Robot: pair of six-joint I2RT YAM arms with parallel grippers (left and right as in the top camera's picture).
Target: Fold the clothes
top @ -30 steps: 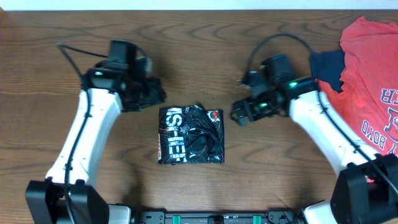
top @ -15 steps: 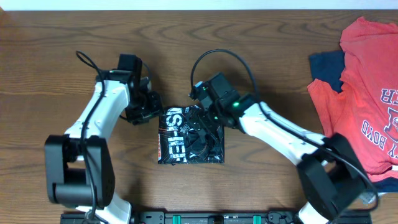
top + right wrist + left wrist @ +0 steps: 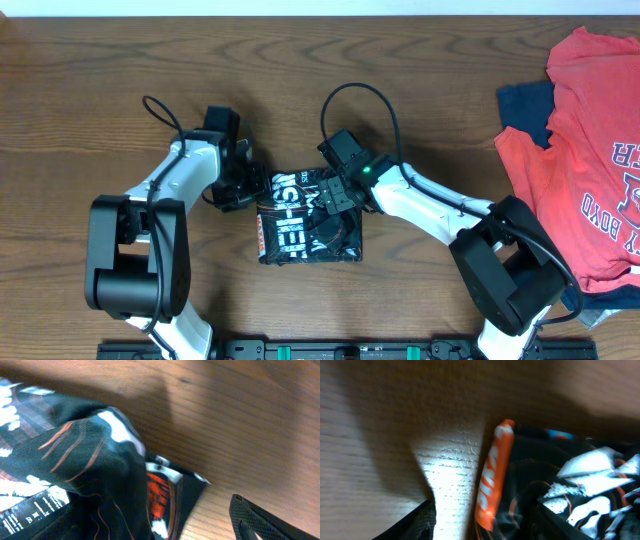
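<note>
1. The black shirt (image 3: 300,235) lay folded into a compact square at the centre of the counter (image 3: 420,80), well apart from the red shirt (image 3: 590,140) at the right edge.
2. The right tool (image 3: 340,196) sat over the bundle's upper right part. Its jaws were wide, loose fabric bulged beside them, and nothing looked clamped.
3. The left tool (image 3: 247,190) was at the bundle's upper left edge, just beside the orange band (image 3: 492,475). I could not tell whether it was wide or narrow.
4. The step seemed to be tidying the raised top layer. It would go best if only that loose layer were pinched, close to its edge. Both sides should be kept level so the square underneath does not drag.
</note>
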